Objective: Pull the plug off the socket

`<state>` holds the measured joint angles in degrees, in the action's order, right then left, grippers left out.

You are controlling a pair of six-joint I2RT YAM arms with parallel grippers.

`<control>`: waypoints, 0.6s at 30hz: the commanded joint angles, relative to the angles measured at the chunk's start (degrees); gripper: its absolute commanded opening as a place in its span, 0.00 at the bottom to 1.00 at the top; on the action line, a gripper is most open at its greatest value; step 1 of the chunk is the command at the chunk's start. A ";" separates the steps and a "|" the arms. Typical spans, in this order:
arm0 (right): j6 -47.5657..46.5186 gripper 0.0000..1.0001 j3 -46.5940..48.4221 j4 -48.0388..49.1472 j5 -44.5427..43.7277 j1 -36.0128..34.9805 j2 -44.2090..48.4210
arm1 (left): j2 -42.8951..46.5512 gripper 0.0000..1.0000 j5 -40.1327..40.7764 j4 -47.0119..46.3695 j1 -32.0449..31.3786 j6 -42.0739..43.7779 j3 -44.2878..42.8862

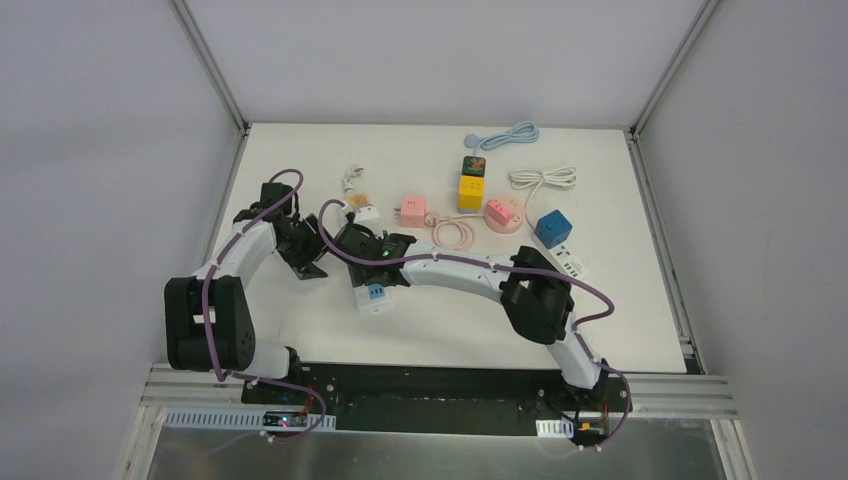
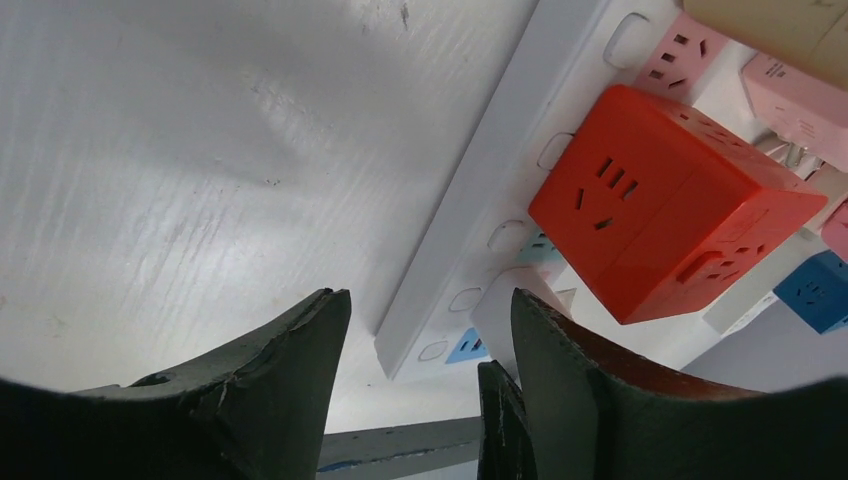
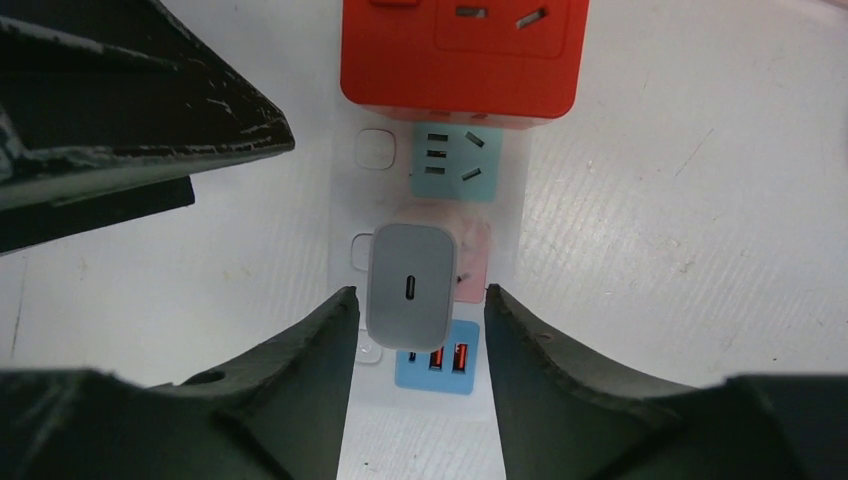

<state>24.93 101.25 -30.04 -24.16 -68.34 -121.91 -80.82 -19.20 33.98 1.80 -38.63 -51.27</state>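
Note:
A small white plug [image 3: 410, 280] with one slot in its top stands in the pink socket of a white power strip [image 3: 345, 205]. My right gripper [image 3: 420, 293] is open and straddles the plug, its left finger close to it and a gap on the right. A red cube adapter [image 3: 460, 60] sits further along the strip. The left gripper [image 2: 428, 295] is open, short of the strip's end [image 2: 470, 180], with the plug [image 2: 500, 305] by its right finger. From above, the right gripper is over the strip [image 1: 375, 303], the left one beside it on the left.
To the right of the strip lie a pink cube adapter [image 1: 413, 209], a yellow cube [image 1: 471, 190], a round pink socket [image 1: 504, 212], a blue cube [image 1: 552, 228], a coiled white cable [image 1: 543, 178] and a light blue cable [image 1: 505, 135]. Grey walls enclose the white table [image 1: 620, 310].

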 commanded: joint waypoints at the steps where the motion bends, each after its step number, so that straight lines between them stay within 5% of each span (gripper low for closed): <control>1: -0.88 0.49 1.77 0.98 -0.38 0.92 -0.83 | -1.30 0.63 -5.30 -3.52 -0.82 -1.85 2.00; 13: -4.40 0.08 -2.58 3.06 2.49 1.85 2.94 | -4.75 0.62 -10.22 -7.54 -5.03 -2.09 3.60; 16: -4.95 0.04 -5.13 3.95 4.66 1.64 5.69 | -5.50 0.60 -8.77 -7.83 -7.39 -2.65 3.75; 18: -4.97 0.10 -5.87 4.92 5.05 1.66 6.53 | -6.58 0.58 -8.08 -7.85 -7.90 -2.84 3.89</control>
<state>21.28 97.45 -25.45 -21.54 -66.83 -120.53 -85.67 -27.35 25.78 -4.19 -40.56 -48.12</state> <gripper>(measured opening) 0.336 0.597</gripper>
